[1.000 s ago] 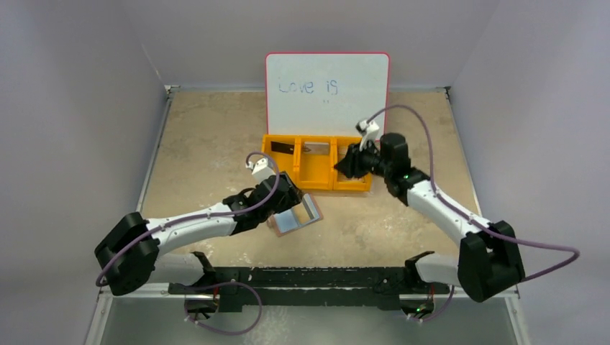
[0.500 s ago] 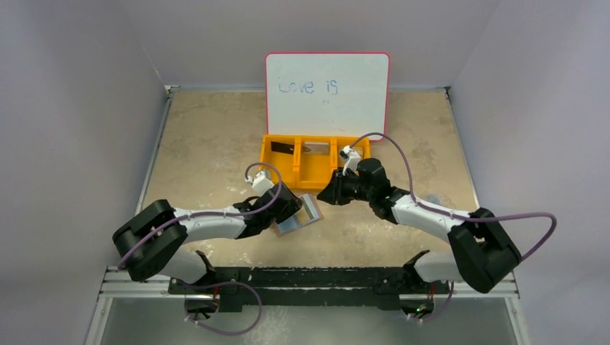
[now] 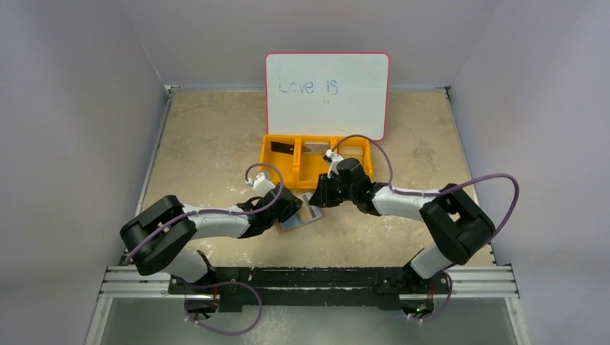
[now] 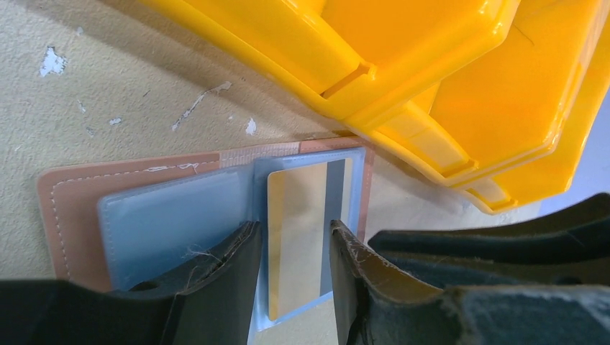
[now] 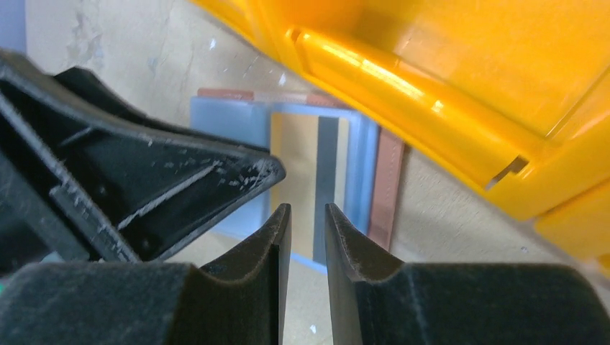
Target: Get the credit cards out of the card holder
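The brown card holder (image 4: 72, 208) lies open on the table against the orange tray, its blue-grey pockets facing up. In the right-hand pocket sits a beige credit card with a dark stripe (image 4: 306, 230). My left gripper (image 4: 295, 237) is open, with a finger on each side of that card. The right gripper (image 5: 307, 215) hovers just before the same card (image 5: 309, 165), its jaws a narrow gap apart with nothing between them. From above, both grippers meet over the holder (image 3: 301, 221). A black card (image 3: 283, 149) and a greyish card (image 3: 316, 149) lie in the tray.
The orange three-compartment tray (image 3: 298, 172) stands directly behind the holder, almost touching its far edge. A whiteboard (image 3: 327, 93) with writing leans upright behind the tray. Walls enclose the table on the left, right and back.
The right arm has swung left from the tray's right compartment down to the card holder. The left gripper's jaws have narrowed over the holder and its arm has drawn in slightly.
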Robot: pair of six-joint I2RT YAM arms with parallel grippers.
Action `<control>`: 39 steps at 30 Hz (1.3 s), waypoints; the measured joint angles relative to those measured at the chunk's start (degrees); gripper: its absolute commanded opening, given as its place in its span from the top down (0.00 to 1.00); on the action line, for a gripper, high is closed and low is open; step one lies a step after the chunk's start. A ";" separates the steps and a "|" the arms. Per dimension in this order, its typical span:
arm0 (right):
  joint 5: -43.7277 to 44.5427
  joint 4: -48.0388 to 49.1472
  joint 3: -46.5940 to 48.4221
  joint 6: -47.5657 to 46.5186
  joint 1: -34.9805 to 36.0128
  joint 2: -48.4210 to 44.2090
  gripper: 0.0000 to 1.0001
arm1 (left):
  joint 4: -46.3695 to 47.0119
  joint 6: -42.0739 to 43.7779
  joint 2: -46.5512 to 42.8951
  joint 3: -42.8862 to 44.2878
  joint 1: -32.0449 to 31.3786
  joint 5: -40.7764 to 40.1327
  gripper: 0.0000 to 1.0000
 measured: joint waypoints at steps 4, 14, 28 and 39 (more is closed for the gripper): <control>2.78 -1.36 2.32 -0.44 0.09 2.97 0.76 | -0.37 0.07 0.00 0.11 0.00 -0.02 0.63; 5.33 -3.85 4.17 -2.23 0.33 6.29 0.84 | 0.04 2.19 0.35 0.13 0.00 0.04 0.63; 9.09 -1.11 4.98 -2.12 1.36 7.98 0.95 | 3.78 5.07 2.32 -0.17 0.04 0.44 0.86; 10.32 -0.33 4.87 -1.81 1.46 8.22 0.95 | 5.29 5.05 2.19 -1.16 0.04 0.20 1.00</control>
